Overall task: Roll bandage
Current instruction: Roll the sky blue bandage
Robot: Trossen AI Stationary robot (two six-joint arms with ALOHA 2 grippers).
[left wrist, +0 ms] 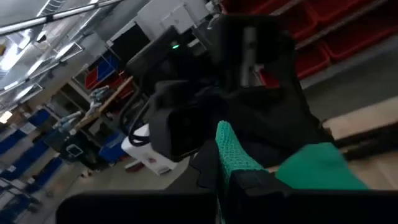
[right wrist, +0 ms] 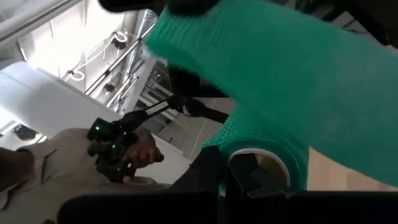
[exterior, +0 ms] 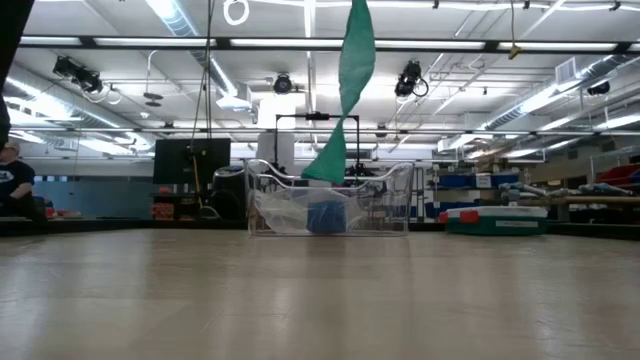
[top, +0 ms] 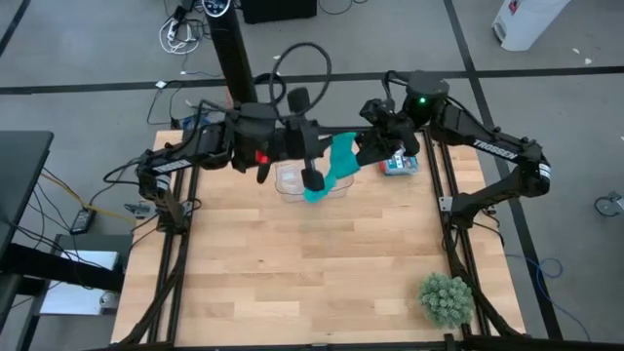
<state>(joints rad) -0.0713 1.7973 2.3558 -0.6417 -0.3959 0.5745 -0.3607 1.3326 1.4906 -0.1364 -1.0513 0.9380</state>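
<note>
The teal bandage [top: 341, 162] is stretched between my two grippers above the far part of the table. My left gripper [top: 312, 177] and my right gripper [top: 369, 150] face each other, and each is shut on the bandage. In the low view a loose length of the bandage [exterior: 354, 60] hangs down from above the picture. It has one twist, and its flared lower end [exterior: 326, 162] is about level with the clear container's rim. Both grippers are above that picture's top. My left gripper pinches the bandage's mesh edge [left wrist: 229, 154] between its two fingers, which point level toward my right gripper. The bandage widens beyond the fingers [left wrist: 317, 167] and is clear of the table. My right gripper is shut on the bandage, and a curl of it [right wrist: 267, 144] is wrapped over the fingertips. From there a wide strip [right wrist: 280, 62] runs off toward my left gripper. The bandage is held in the air, and its own curl hides the place of contact.
A clear container [top: 291, 181] stands on the table's far part under the grippers, with a blue roll [exterior: 325, 216] inside. A small blue and red box [top: 398, 166] lies at the far right and a green spiky ball [top: 446, 298] at the near right. A person [exterior: 12, 182] sits beyond the table.
</note>
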